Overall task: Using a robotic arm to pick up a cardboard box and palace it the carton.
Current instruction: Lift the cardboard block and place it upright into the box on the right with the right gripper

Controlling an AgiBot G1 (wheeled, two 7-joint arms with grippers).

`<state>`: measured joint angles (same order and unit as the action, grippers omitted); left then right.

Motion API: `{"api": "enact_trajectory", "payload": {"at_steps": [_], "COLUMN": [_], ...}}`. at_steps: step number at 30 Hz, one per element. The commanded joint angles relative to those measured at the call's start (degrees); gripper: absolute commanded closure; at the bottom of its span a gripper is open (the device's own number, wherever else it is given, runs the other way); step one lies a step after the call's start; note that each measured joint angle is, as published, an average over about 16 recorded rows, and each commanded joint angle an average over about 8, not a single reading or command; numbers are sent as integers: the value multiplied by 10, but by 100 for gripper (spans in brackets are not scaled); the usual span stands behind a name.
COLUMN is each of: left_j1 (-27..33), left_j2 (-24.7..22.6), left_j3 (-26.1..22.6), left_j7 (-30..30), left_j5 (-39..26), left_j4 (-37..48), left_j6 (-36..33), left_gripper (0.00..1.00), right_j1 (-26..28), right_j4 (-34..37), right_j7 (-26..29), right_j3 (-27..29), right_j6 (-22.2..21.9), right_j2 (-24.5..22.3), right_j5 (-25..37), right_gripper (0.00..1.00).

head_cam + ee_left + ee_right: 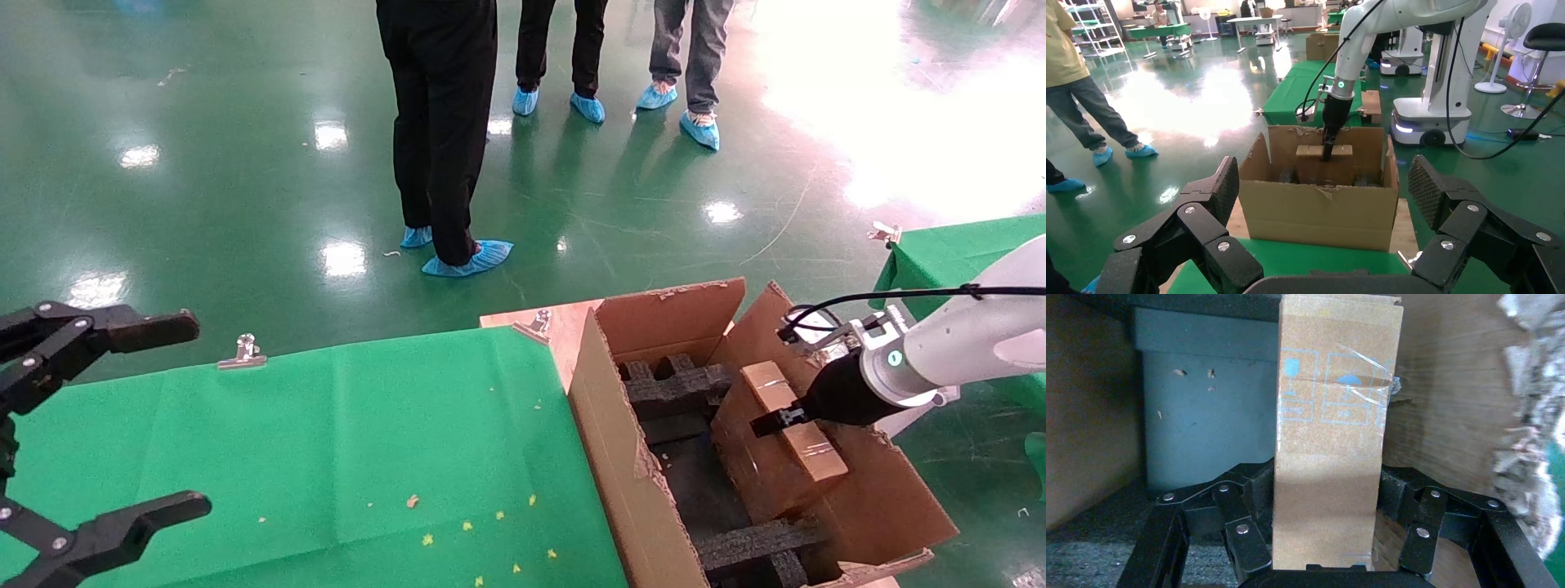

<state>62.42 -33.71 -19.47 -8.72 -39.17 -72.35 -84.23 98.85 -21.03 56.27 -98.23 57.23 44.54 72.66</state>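
The white robotic arm [956,351] reaches in from the right. Its black right gripper [776,420] is shut on the small brown taped cardboard box [817,457]. It holds the box on edge inside the right half of the large open carton [621,425], close to the right wall. In the right wrist view the pads [1260,490] press both sides of the box [1330,447]. The left wrist view shows the carton [1321,208] with the box [1309,150] in it. My all-black left gripper [122,425] is open and empty at the far left.
Black foam inserts [678,388] lie in the carton beside and below the box. The green-clothed table [327,449] carries small scraps and a metal clip [243,351]. Another green table [956,253] stands at the right. Three people [445,131] stand beyond on the green floor.
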Motion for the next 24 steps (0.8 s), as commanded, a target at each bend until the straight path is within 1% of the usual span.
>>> {"api": "enact_trajectory", "payload": {"at_steps": [1,18,19,20,24], "left_j1": [0,0,0,0,0], "left_j2": [0,0,0,0,0], "left_j3": [0,0,0,0,0], "left_j7": [0,0,0,0,0], "left_j5": [0,0,0,0,0], "left_j4": [0,0,0,0,0], "left_j6": [0,0,0,0,0], "left_gripper": [0,0,0,0,0], "right_j1": [-7,-50,-51,-53,-56], "right_j4": [12,106,109,113,123], "right_j7": [-7,-72,-74,-76,-81], "right_j3": [1,8,8,9,11], "right_j6": [-1,3,4,4,5], "right_j2": [8,67,68,71,76], "right_j5": [-3,-17,-18,-19,-21], "right_gripper": [100,100,97,87,37]}}
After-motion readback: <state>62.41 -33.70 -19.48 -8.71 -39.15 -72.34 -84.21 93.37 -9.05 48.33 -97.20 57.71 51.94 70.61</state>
